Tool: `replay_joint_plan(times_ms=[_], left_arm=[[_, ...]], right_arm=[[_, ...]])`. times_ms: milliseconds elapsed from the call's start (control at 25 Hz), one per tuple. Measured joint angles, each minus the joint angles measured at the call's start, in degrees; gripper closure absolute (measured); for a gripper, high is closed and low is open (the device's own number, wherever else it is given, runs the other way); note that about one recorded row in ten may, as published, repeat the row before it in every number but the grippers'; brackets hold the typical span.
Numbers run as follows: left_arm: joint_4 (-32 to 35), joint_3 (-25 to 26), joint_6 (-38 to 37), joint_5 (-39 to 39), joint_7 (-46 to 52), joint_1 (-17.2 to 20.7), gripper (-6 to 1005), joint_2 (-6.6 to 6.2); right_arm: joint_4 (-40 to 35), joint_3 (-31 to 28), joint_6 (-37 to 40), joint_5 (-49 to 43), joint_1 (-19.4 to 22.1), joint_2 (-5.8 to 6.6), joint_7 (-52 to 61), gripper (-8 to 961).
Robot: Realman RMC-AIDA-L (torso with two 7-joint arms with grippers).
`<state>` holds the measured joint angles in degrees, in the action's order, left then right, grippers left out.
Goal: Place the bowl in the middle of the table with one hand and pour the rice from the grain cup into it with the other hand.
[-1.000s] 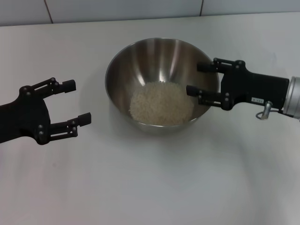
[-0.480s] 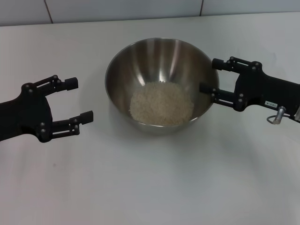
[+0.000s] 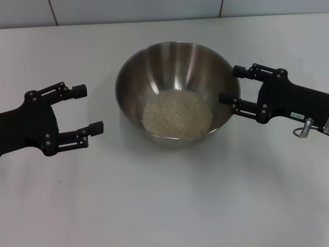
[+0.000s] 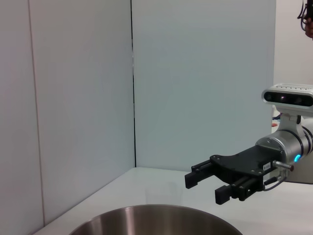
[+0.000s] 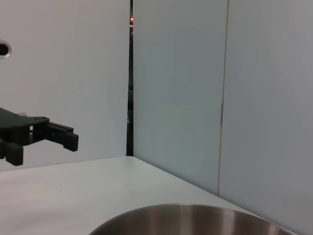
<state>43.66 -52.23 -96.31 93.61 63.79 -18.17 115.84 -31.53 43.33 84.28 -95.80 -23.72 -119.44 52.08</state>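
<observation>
The steel bowl (image 3: 175, 67) stands on the white table (image 3: 164, 206) near its middle, with a heap of rice (image 3: 177, 114) in its bottom. My right gripper (image 3: 231, 84) is open at the bowl's right rim, its fingertips level with the rim and nothing between them. My left gripper (image 3: 88, 108) is open to the left of the bowl, a short gap away, and holds nothing. The left wrist view shows the bowl's rim (image 4: 156, 218) with the right gripper (image 4: 204, 188) beyond it. In the right wrist view the bowl's rim (image 5: 195, 218) and the left gripper (image 5: 44, 147) appear. The grain cup shows faintly on the table beyond the bowl in the left wrist view.
A pale panelled wall (image 3: 154, 7) runs along the table's far edge. Bare tabletop lies in front of the bowl and behind the left arm.
My right gripper has drawn back to the right, from over the bowl's inside to its rim, then held still. The left gripper has edged slightly toward the bowl. Bowl and rice are unmoved.
</observation>
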Motion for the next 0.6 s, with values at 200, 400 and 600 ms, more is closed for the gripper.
replay_joint_plan(times_ms=[200, 400, 600], left_arm=[[-0.2, 0.0, 0.1, 0.0, 0.0, 0.1, 161, 0.12], [0.1, 0.0, 0.2, 0.0, -0.2, 0.3, 161, 0.43], [0.1, -0.4, 0.1, 0.0, -0.3, 0.1, 161, 0.46]], right_arm=[[0.3, 0.0, 0.0, 0.0, 0.0, -0.04, -0.4, 268], [0.4, 0.0, 0.1, 0.0, 0.1, -0.07, -0.4, 268], [0.7, 0.0, 0.2, 0.0, 0.1, -0.09, -0.4, 268]])
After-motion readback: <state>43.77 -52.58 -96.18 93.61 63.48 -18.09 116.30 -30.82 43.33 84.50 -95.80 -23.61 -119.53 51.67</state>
